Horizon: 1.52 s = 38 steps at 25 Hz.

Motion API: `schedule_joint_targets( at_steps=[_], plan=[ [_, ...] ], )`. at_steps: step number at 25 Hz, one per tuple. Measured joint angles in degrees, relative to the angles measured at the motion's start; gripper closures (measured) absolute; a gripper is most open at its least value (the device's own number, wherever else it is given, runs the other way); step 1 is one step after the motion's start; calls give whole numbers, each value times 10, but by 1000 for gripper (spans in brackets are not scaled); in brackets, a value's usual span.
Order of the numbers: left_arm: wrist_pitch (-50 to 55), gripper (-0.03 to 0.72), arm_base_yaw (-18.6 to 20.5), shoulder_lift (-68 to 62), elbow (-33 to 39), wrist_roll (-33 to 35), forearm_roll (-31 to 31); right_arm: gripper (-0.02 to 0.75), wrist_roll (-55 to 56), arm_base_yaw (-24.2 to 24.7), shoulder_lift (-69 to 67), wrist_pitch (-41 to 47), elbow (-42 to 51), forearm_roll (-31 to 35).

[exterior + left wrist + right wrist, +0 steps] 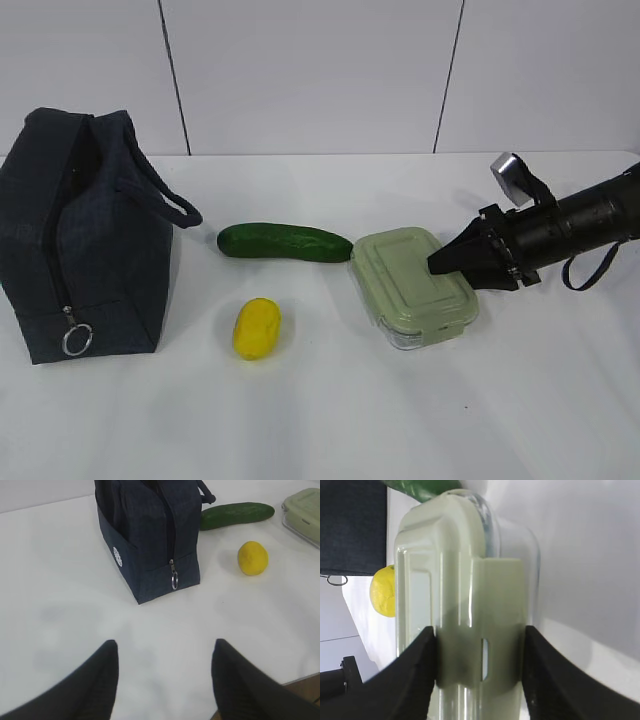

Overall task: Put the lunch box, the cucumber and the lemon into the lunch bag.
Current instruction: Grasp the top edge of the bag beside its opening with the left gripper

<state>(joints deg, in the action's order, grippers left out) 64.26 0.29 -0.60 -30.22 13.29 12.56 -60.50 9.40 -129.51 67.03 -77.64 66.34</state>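
The lunch box (410, 285), clear glass with a pale green lid, lies on the white table right of centre. My right gripper (440, 265) is at its right end. In the right wrist view the gripper (479, 630) is shut on the lunch box (450, 555), with one finger on each side of its side clip. The cucumber (285, 242) lies left of the box, and the lemon (257, 328) in front of it. The navy lunch bag (80, 230) stands at the far left. My left gripper (164, 645) is open and empty, well in front of the bag (145, 535).
The bag's zipper ring pull (77, 340) hangs low on its near end, and its handles droop toward the cucumber. The table's near edge (305, 680) shows by my left gripper. A white panelled wall (320, 70) stands behind the table.
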Motion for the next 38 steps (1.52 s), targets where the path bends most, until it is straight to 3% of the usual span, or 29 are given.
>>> schedule_joint_targets(
  at_steps=[38],
  plan=[
    [0, 257, 0, 0, 0, 0, 0, 357, 79, 0, 34, -17, 2, 6]
  ],
)
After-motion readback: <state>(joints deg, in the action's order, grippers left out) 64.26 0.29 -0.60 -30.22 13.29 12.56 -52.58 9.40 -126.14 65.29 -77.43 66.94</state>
